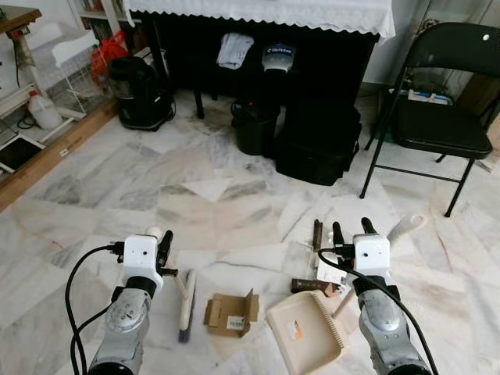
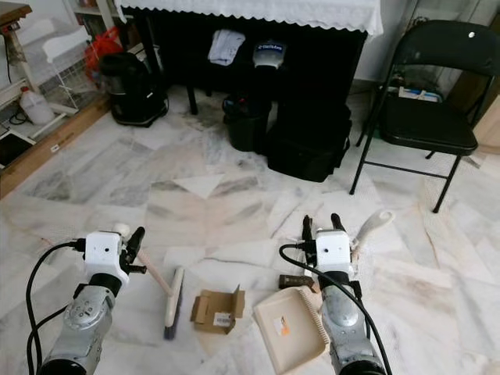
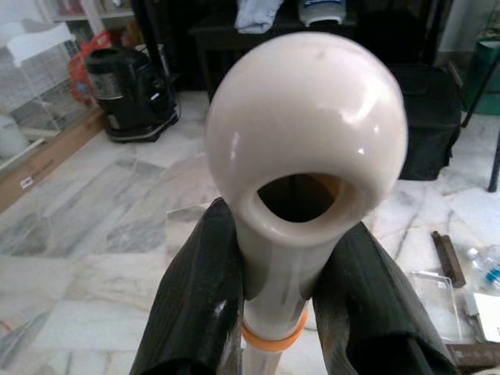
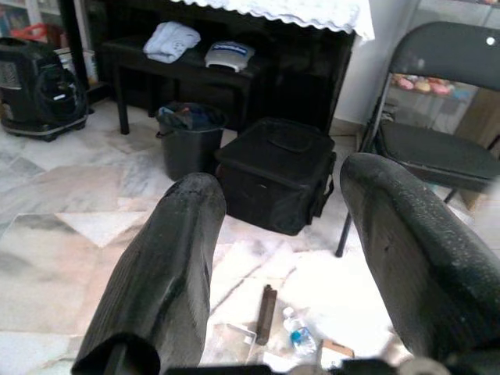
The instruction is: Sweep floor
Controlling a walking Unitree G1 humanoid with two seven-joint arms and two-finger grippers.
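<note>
Brush (image 1: 186, 305), dustpan (image 1: 305, 332), two pincers.

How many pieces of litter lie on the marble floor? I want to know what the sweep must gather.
4 at least: a torn brown cardboard box beside the cream plastic dustpan, two dark brown strips, and a small plastic bottle. The right arm may hide more.

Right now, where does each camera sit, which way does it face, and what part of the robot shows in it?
Left and right eye views: on the head, looking forward and down at the marble floor; both silver arms show, plus the cream plastic dustpan.
Left wrist view: on the left wrist, looking along the left gripper, its jaws shut on the cream round-ended brush handle.
Right wrist view: on the right wrist, looking past the open right gripper.
Shared: the black folding chair shows in eye and right wrist views.
</note>
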